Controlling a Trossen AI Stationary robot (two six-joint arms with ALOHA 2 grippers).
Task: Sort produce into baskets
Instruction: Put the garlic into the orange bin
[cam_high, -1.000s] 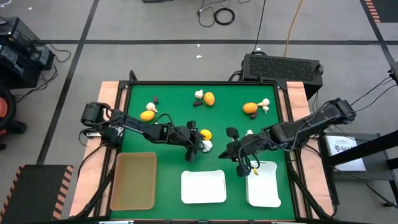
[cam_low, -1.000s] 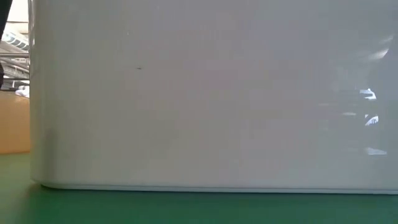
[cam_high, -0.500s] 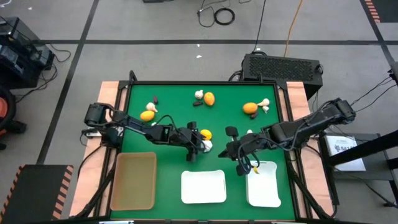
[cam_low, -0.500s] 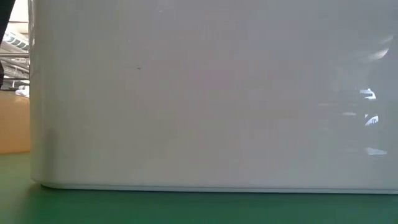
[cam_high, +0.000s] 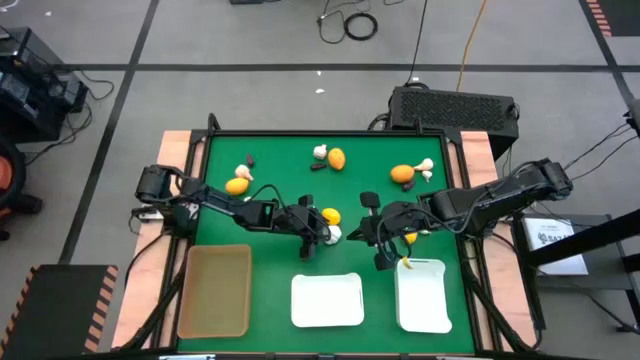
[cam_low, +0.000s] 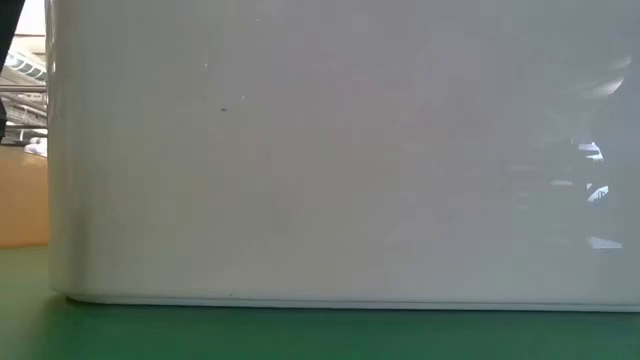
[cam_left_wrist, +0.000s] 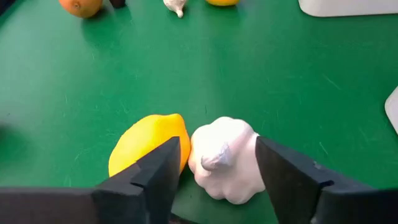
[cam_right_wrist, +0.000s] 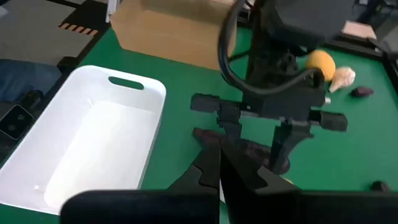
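Left gripper (cam_left_wrist: 217, 148) low over the green table (cam_left_wrist: 298, 81), fingers partly open and closing. One whitish bulb (cam_left_wrist: 225, 160) resting between them. One yellow fruit (cam_left_wrist: 146, 146) just outside one finger, touching the bulb. Right gripper (cam_right_wrist: 219, 167) nearby, fingers clenched together. One dark purple piece (cam_right_wrist: 249, 149) just past its tips; cannot tell whether gripped. Farther out, scattered well apart: three more bulbs, four more citrus fruits. Three baskets: one white basket (cam_high: 327, 300), a second white basket (cam_high: 423, 295), one tan basket (cam_high: 213, 290).

free: green mat (cam_high: 270, 275) above baskets | blocked: lemon (cam_left_wrist: 149, 144) seemingly touching garlic (cam_left_wrist: 227, 158)
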